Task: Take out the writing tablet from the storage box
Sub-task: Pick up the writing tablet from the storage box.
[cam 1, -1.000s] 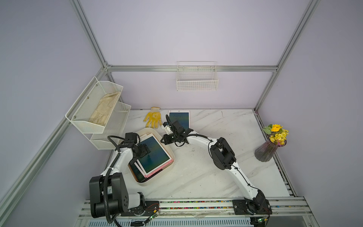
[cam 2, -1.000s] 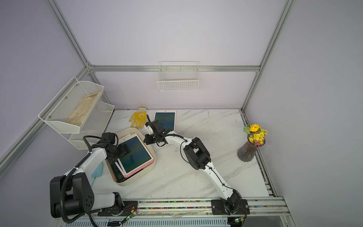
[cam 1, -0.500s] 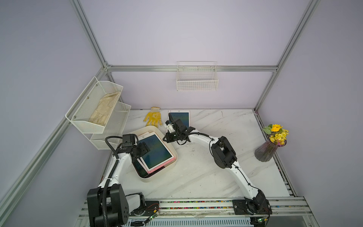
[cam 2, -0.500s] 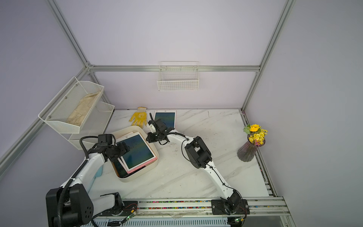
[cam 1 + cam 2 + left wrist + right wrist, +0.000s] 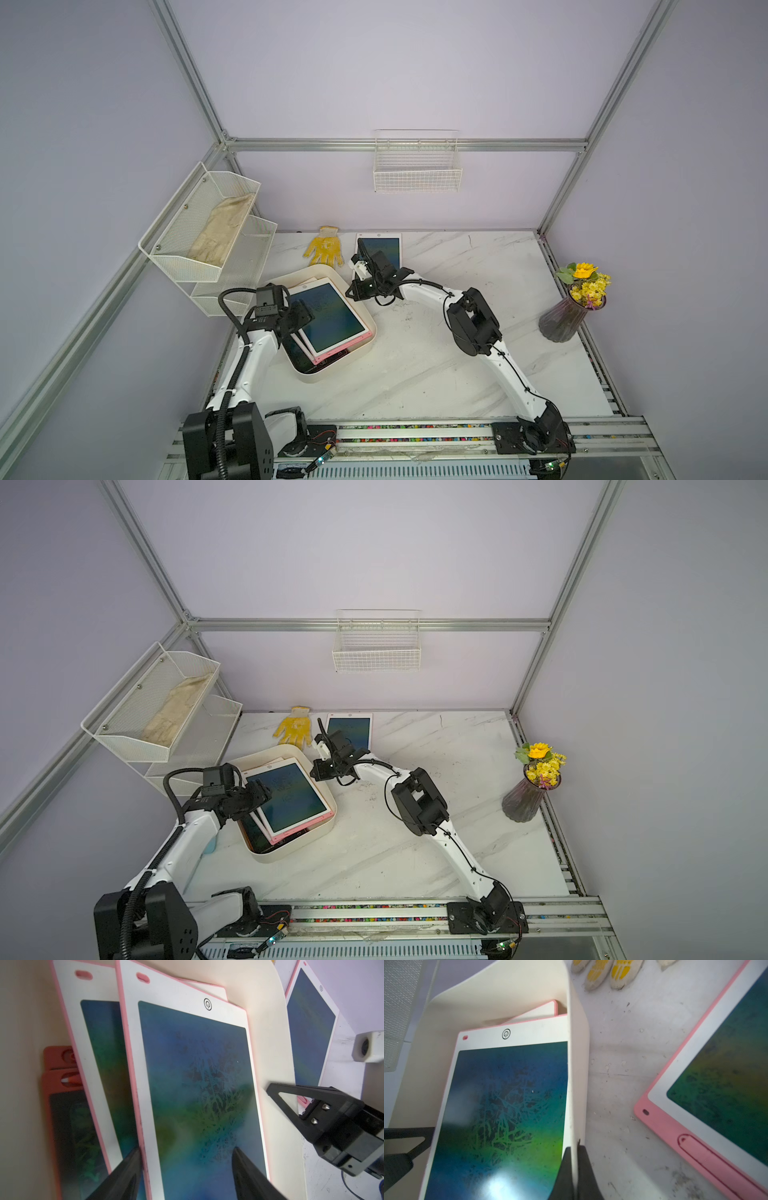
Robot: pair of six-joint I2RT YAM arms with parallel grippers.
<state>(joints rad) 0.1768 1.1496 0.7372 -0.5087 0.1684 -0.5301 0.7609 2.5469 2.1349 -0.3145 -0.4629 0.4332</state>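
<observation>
Right wrist view shows the right gripper [image 5: 575,1148] clamped on the storage box [image 5: 579,1043] wall; the left gripper [image 5: 186,1150], jaws parted, is at the top writing tablet [image 5: 197,1074] edge.

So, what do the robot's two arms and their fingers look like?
The left arm and the right arm are white tubes with black joint housings. A thick black ribbed hose runs along the left, a thin black cable along the right. The fingers are black and tapered, with a triangular cut-out and silver screws.

The left pincer [image 5: 186,1148] stands parted over the top writing tablet [image 5: 193,1076] inside the storage box [image 5: 268,1028].
</observation>
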